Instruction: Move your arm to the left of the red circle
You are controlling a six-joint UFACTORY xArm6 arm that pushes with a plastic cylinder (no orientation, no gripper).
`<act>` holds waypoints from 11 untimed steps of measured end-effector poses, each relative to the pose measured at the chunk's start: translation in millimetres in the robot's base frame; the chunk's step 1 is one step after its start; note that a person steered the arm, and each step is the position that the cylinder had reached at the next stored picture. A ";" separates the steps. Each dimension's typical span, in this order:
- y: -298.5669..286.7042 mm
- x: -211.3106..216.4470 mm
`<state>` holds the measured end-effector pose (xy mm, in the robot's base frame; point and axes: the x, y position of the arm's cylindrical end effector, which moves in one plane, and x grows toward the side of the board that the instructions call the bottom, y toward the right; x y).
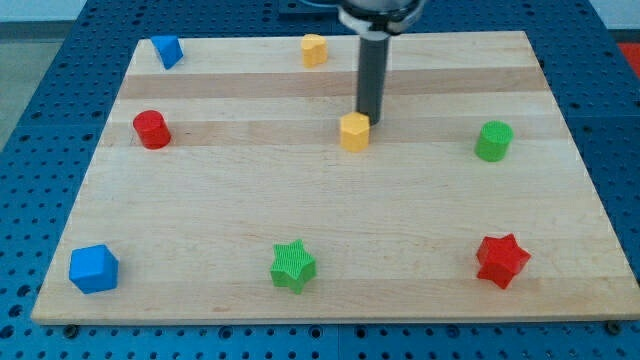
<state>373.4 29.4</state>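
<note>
The red circle [152, 129], a short red cylinder, stands on the wooden board [330, 250] near the view's left edge. My dark rod comes down from the view's top centre, and my tip [369, 120] rests just above and right of a yellow hexagon block [354, 131], touching or nearly touching it. The tip is far to the right of the red circle, at about the same height in the view.
A blue block [166, 50] lies at the top left and a yellow block [314, 49] at the top centre. A green cylinder [493, 141] stands at the right. A blue cube [94, 268], a green star [293, 265] and a red star [501, 260] line the bottom.
</note>
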 end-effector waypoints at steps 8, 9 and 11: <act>-330.8 -28.3; -334.1 -27.9; -334.2 -16.2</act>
